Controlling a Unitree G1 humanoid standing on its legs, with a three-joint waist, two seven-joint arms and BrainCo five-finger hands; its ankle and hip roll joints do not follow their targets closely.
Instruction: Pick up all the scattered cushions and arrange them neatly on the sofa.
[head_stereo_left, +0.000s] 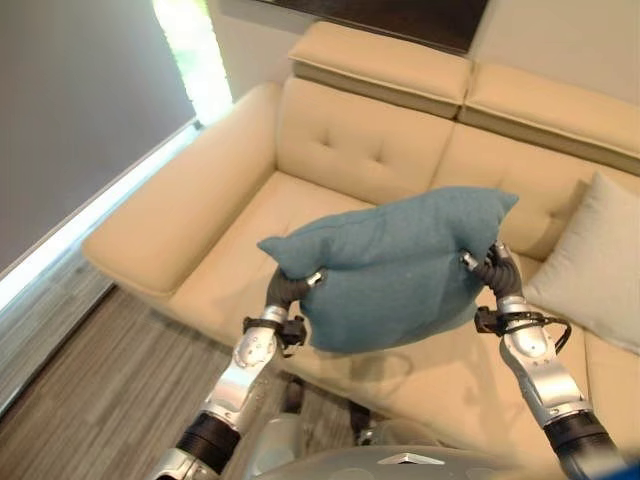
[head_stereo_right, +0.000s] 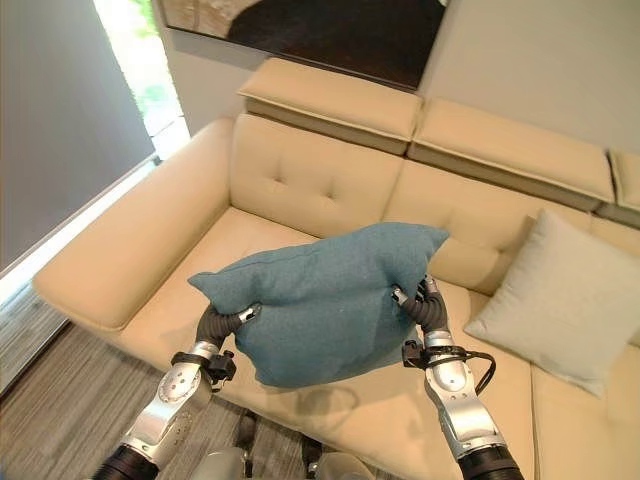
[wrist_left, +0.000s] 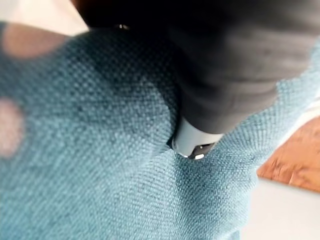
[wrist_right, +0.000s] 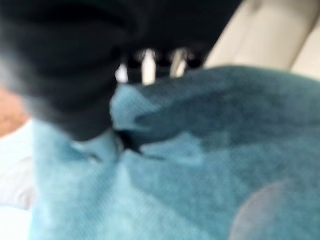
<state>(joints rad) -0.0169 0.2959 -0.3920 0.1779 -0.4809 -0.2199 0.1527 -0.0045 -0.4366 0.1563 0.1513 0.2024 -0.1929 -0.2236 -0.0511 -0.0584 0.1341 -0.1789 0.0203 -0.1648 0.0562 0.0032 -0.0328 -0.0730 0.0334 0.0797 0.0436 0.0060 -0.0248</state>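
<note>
Left eye view: a teal cushion (head_stereo_left: 395, 268) is held in the air above the seat of a cream leather sofa (head_stereo_left: 330, 150), clear of the seat surface. The left hand (head_stereo_left: 290, 285) clamps its left edge, and the right hand (head_stereo_left: 497, 268) clamps its right edge, fingers pressed into the fabric. A pale grey cushion (head_stereo_left: 590, 262) leans against the sofa back to the right.

Right eye view: the same arrangement, with a dark framed picture (head_stereo_right: 330, 35) on the wall above the sofa and grey wood-plank floor (head_stereo_right: 70, 410) at lower left.

Left wrist view: the hand's thumb is dug into the teal weave, creasing it.

Right wrist view: dark fingers (wrist_right: 149, 65) curl over a bunched fold of the teal cushion.
</note>
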